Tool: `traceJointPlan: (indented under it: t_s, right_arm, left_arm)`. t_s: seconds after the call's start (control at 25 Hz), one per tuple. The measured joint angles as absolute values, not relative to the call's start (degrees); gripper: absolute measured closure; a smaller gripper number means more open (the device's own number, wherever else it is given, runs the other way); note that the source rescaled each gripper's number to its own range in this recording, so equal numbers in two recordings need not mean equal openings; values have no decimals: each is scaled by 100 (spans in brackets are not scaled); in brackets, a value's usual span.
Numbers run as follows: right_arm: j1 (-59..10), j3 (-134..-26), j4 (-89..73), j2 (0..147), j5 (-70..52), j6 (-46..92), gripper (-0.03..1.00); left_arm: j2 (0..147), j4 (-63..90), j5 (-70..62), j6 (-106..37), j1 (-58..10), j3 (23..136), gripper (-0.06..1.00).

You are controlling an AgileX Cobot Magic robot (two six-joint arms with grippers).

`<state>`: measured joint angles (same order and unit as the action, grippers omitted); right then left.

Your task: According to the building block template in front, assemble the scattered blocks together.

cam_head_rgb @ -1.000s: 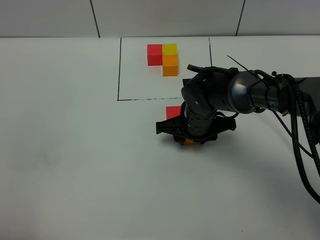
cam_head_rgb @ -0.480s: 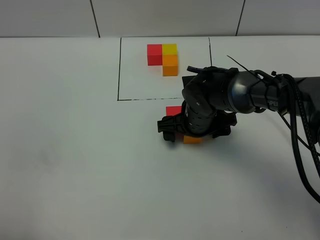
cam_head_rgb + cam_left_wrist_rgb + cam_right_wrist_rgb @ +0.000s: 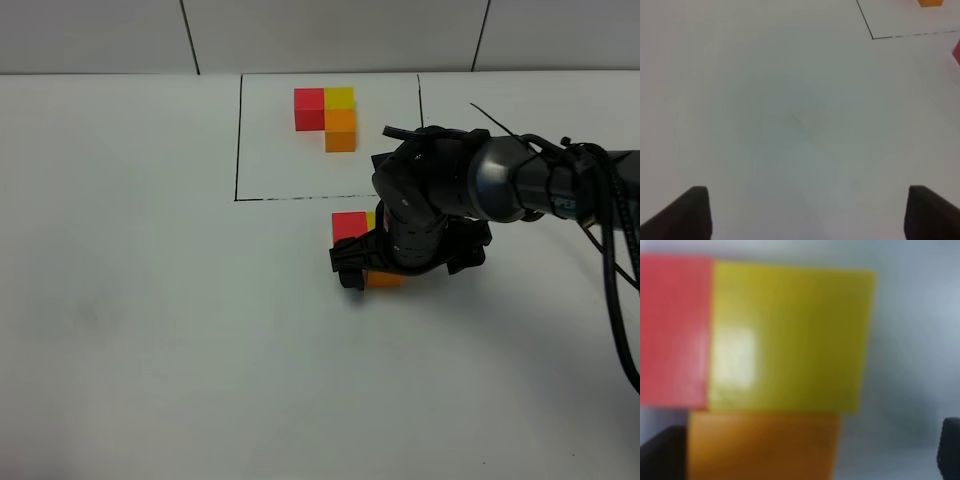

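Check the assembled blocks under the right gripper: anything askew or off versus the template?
Slightly off: in the right wrist view the orange cube sits shifted sideways against the yellow cube, edges not flush. Red cube adjoins yellow cleanly. The L matches the template.

Mostly buried under the right arm [image 3: 440, 200] in the high view: just the red cube, a thin yellow sliver of the yellow cube [image 3: 370, 219] and a strip of the orange cube [image 3: 385, 280] peeking out. Right hand [image 3: 405, 272] largely masked by the wrist too. Super blurry up close in the right wrist view, with the red cube [image 3: 672, 330] cut by the frame edge and the orange one chopped off as well. Only 2 dark fingertips [image 3: 687, 215] of the left hand visible, corners only.
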<state>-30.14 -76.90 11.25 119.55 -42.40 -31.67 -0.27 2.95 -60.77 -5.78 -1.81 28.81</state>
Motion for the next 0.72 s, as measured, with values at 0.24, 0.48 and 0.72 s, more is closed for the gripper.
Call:
traceJointPlan:
  t_s: [0.24, 0.48, 0.72]
  right_arm:
    - [-2997, -7683, 643, 11059, -4518, -2428, -3]
    - [-2990, -7268, 589, 10361, -4679, -2133, -3]
    - [-2613, -6356, 609, 9810, -4444, -1997, -3]
  left_arm:
    - [-27, 295, -6077, -578, -181, 2881, 23]
    - [-27, 295, -6077, -578, -181, 2881, 23]
    - [-27, 295, -6077, -578, -181, 2881, 23]
